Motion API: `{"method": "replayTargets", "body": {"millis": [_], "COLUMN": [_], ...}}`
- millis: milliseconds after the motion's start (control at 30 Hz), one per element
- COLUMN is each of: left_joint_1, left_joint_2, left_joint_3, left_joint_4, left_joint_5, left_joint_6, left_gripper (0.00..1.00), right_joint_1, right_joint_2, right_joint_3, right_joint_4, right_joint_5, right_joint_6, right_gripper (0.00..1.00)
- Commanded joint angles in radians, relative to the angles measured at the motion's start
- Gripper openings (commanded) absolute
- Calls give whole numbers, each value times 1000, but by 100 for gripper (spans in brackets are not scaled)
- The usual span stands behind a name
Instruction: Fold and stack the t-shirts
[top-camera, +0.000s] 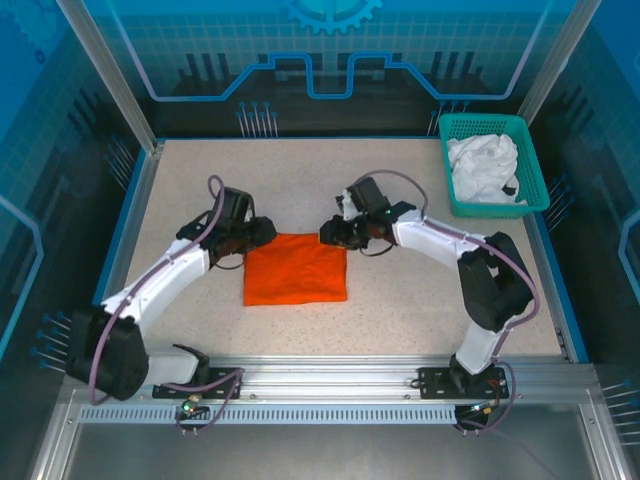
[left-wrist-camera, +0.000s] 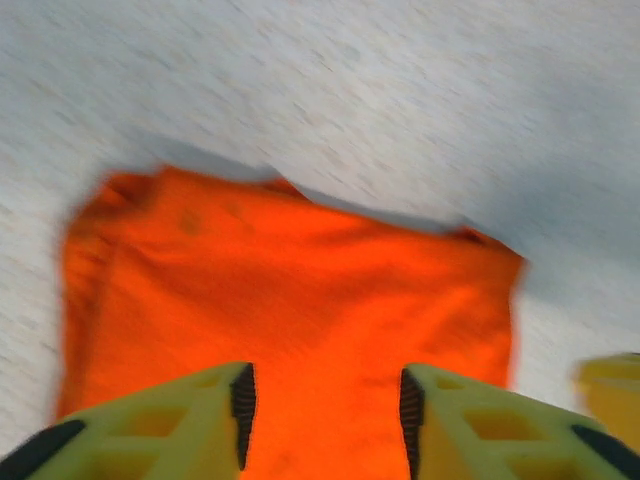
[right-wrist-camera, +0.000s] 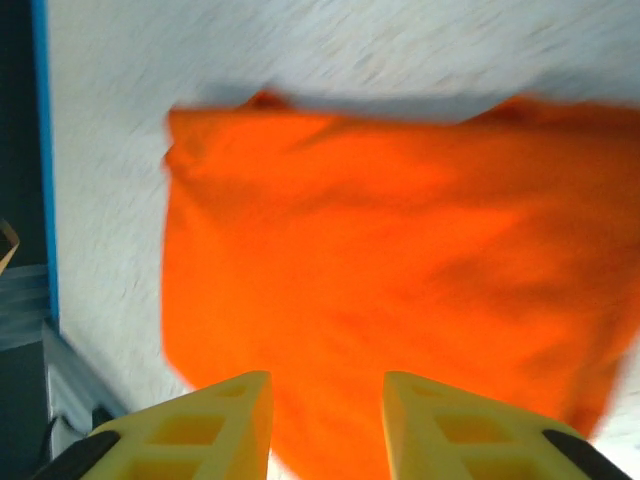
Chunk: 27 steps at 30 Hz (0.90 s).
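**Both arms at the orange shirt's far corners.** Your left arm (top-camera: 165, 275) stretches from its base at the worktop's near-left corner, slanting inward toward the middle with the wrist bent down. Your left gripper (top-camera: 262, 232) sits at the far-left corner of the orange t-shirt (top-camera: 296, 268), jaws partly apart. In the left wrist view its yellow fingers (left-wrist-camera: 180, 420) hover over the cloth, with bare orange showing in the gap and nothing pinched.

The orange t-shirt lies flat, folded into a neat rectangle near the middle of the worktop (top-camera: 400, 320), between the two grippers.

Your right arm (top-camera: 440, 240) rises from its base at the near-right edge, elbow high, then reaches leftward and low. Your right gripper (top-camera: 330, 232) meets the shirt's far-right corner, jaws likewise partly apart over the cloth and clamping nothing. Both wrist views are blurred, so you cannot tell whether the fingertips touch the fabric.

At the far-right corner, the white t-shirt (top-camera: 482, 165) lies crumpled in the teal basket (top-camera: 490, 208).
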<state>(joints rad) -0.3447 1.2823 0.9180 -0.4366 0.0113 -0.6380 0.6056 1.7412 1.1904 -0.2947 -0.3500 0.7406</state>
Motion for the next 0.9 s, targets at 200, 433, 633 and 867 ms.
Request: {"method": "replayTargets", "body": {"millis": [200,433,633,867], "left_joint_1": [-110,-125,-120,-79], "left_joint_2": [53,101,-22,-83], "left_joint_3": [-301,-366,-433,-463], "left_joint_4": [256,156,-46,-90], "left_joint_5": [412,276,-6,-89], "left_joint_6": [-158,-111,-108,-172], "left_gripper": [10,7,15,16], "right_joint_1": [193,224,209,183], "right_joint_2": [88,123,49,-4], "right_joint_3": [-147,-178,-281,-387], "right_joint_4": [169,68,0,83], "right_joint_5": [-45,9,80,51], "right_joint_6": [166,156,79,52], "right_gripper": [18,16,19,33]}}
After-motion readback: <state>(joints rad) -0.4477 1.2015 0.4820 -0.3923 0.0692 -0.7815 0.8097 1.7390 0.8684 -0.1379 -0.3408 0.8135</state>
